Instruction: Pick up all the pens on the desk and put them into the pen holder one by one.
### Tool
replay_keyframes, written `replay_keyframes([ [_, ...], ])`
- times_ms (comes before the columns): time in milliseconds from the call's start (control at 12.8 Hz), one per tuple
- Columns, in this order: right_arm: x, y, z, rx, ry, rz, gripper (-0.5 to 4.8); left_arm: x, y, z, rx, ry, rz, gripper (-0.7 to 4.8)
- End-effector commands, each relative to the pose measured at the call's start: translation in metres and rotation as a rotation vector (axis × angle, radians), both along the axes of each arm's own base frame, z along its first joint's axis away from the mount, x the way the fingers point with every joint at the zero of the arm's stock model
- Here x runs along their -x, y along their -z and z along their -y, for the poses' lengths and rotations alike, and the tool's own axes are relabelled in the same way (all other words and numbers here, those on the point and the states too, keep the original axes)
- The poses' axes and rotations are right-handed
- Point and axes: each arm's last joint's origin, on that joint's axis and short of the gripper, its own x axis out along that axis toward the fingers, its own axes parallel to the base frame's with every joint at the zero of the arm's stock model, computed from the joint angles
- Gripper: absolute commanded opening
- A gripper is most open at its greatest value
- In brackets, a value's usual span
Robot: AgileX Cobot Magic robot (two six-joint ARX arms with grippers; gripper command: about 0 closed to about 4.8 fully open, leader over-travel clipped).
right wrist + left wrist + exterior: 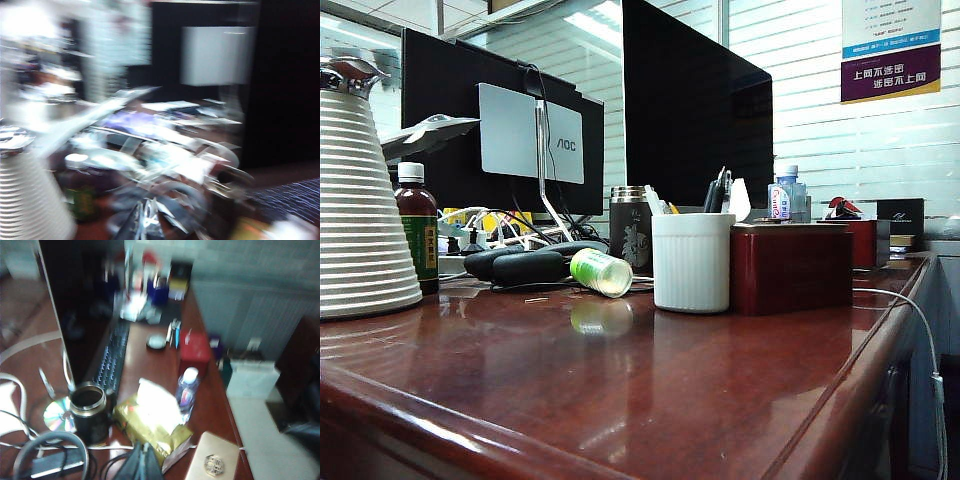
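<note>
Both grippers are sitting closed and holding nothing: the left gripper is showing as a dark pinched tip above a gold packet and a steel mug, and the right gripper is showing blurred beside the big ribbed jug. Neither is appearing in the exterior view. On the desk, the pen holder is standing upright, just beside the red box, with dark pens sticking out of it.
</note>
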Motion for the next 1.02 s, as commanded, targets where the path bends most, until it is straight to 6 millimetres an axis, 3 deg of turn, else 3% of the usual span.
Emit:
replay_keyframes([
  [78, 0.064, -0.016, 0.024, 0.062, 0.234, -0.052, -0.02, 0.050, -0.018, -0.016, -0.019, -0.047, 0.018, -0.06],
  [156, 0.086, -0.011, 0.032, 0.042, 0.279, -0.025, -0.02, 0.072, -0.022, -0.022, -0.069, -0.082, 0.025, -0.06],
  [234, 0.108, 0.009, 0.040, 0.033, 0.309, -0.013, -0.02, 0.101, -0.026, -0.036, -0.127, -0.122, 0.033, -0.06],
  [390, 0.134, 0.057, 0.050, 0.037, 0.361, -0.035, -0.02, 0.145, -0.033, -0.057, -0.121, -0.122, 0.048, -0.06],
  [625, 0.151, 0.103, 0.056, 0.036, 0.382, -0.037, -0.01, 0.195, -0.024, -0.082, -0.150, -0.127, 0.051, -0.06],
  [781, 0.156, 0.130, 0.058, 0.055, 0.401, -0.078, 0.00, 0.221, 0.001, -0.096, -0.168, -0.165, 0.032, -0.06],
  [937, 0.158, 0.146, 0.059, 0.067, 0.411, -0.100, -0.01, 0.234, 0.034, -0.102, -0.124, -0.172, 0.085, -0.06],
  [1015, 0.159, 0.152, 0.059, 0.071, 0.412, -0.108, 0.00, 0.234, 0.071, -0.102, -0.052, -0.174, 0.120, -0.06],
])
